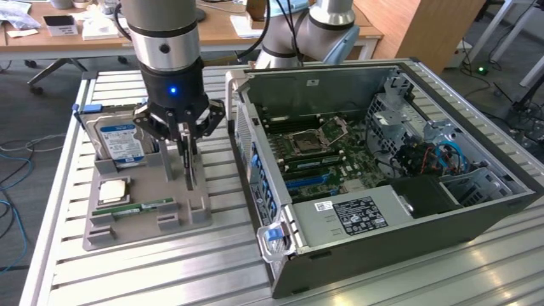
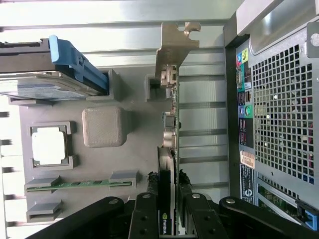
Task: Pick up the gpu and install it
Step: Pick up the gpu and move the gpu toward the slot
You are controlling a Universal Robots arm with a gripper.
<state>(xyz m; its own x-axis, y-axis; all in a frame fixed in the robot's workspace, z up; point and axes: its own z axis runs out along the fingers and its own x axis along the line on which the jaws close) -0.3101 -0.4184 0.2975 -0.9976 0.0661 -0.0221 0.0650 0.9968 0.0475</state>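
The gpu (image 1: 190, 172) is a thin dark card held on edge just above a slot of the grey parts tray (image 1: 151, 185), at the exterior view's left of the open computer case (image 1: 399, 210). My gripper (image 1: 188, 148) hangs straight down over it, with one finger pressed on each face of the card. In the wrist view the gpu (image 2: 170, 117) runs away from my gripper (image 2: 168, 178), and its silver end bracket (image 2: 174, 40) sits at the far end by a tray post. The card is lifted just clear of the tray (image 2: 137, 149).
On the tray are a hard drive (image 1: 119, 140) with a blue clip, a CPU (image 1: 113, 190) and a green RAM stick (image 1: 140, 208). The case lies on its side with the motherboard (image 1: 314, 150) exposed. The case's perforated rear panel (image 2: 281, 109) is close beside the card.
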